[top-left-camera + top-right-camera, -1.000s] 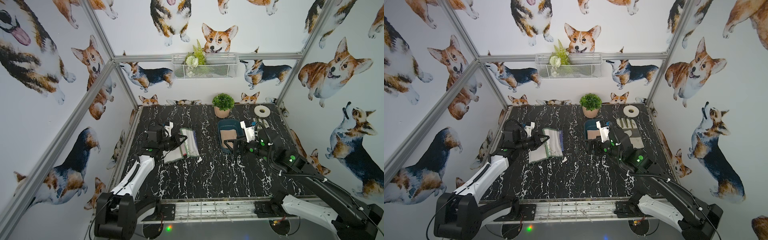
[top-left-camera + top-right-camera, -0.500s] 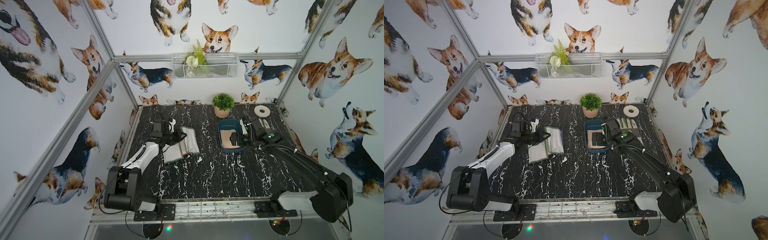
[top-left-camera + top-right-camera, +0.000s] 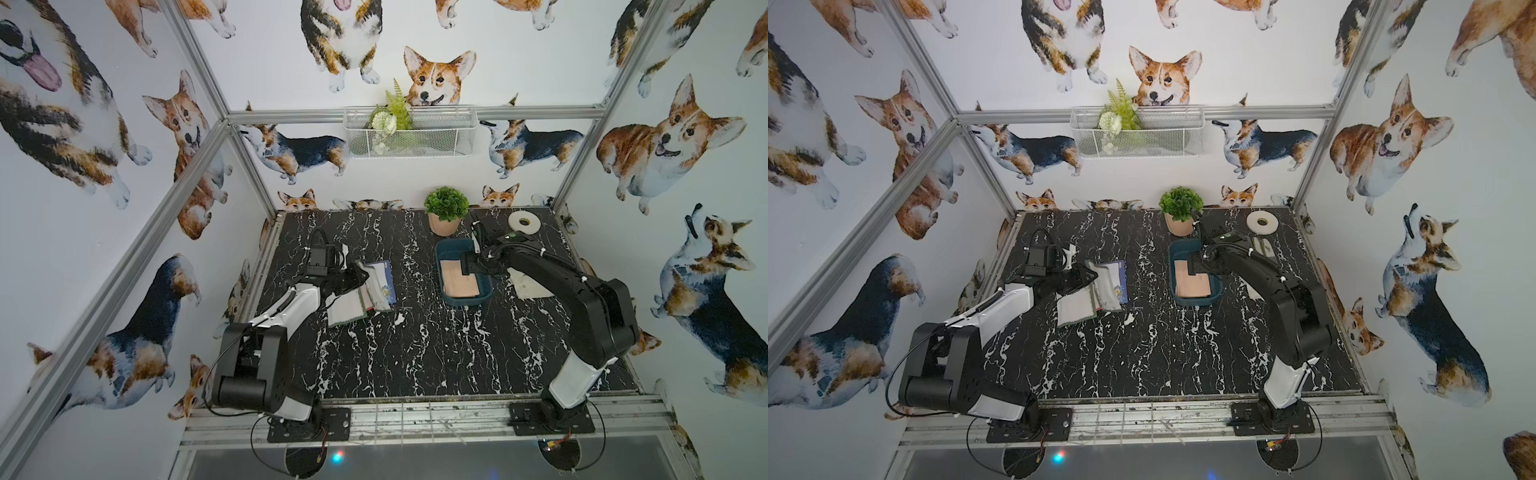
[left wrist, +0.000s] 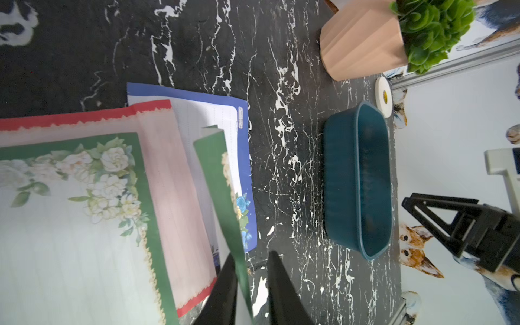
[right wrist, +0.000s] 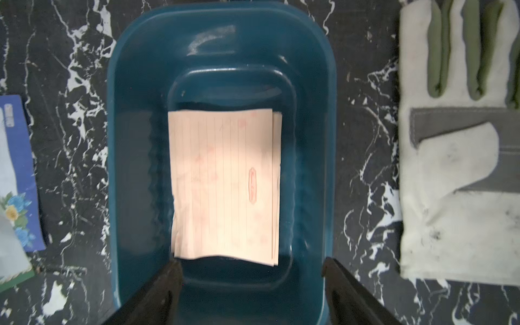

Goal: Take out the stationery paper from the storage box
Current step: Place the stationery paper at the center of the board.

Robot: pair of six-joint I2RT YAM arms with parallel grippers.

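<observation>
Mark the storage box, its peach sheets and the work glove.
storage box [image 5: 135,140], right wrist view, inner wall
peach sheets [image 5: 225,185], right wrist view, top sheet
work glove [image 5: 450,197], right wrist view, palm

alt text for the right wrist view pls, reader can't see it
Peach lined stationery paper lies flat in the teal storage box, the open right gripper poised over one end. A white-and-grey glove and a blue-bordered sheet lie on the marble table either side.

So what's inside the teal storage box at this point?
Peach lined stationery paper lies flat on the floor of the storage box, with lower sheets' edges peeking out at one side. Their count, and anything beneath, is hidden by the top sheet.
</observation>
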